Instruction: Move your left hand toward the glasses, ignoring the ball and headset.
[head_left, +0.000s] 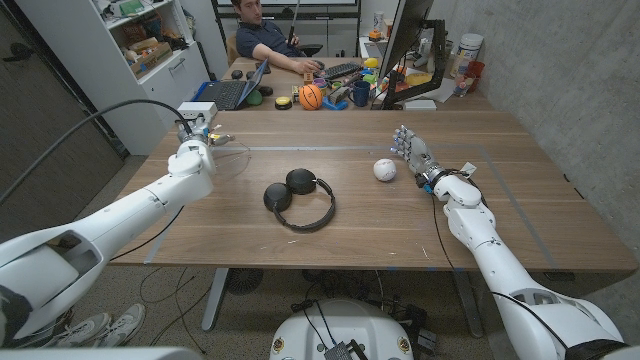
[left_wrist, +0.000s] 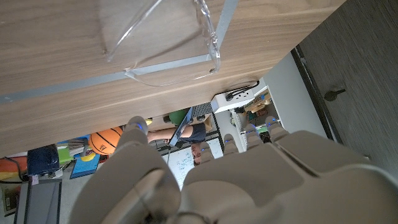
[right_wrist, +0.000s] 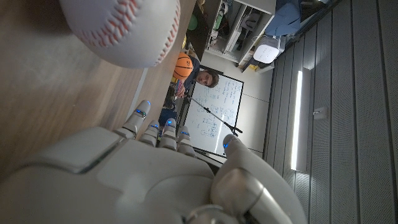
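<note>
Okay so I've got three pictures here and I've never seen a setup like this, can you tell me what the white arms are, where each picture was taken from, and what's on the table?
The white arms belong to a robot standing at a wooden table; each ends in a hand with fingers. The wide picture looks down from its head. The other two come from cameras on the wrists, so they appear turned.

The left hand is at the clear glasses, which the left wrist view shows just beyond its fingers. Whether it touches them is unclear. The right hand stands beside a baseball and holds nothing. A black headset lies in the middle. A person sits at a desk behind.
</note>
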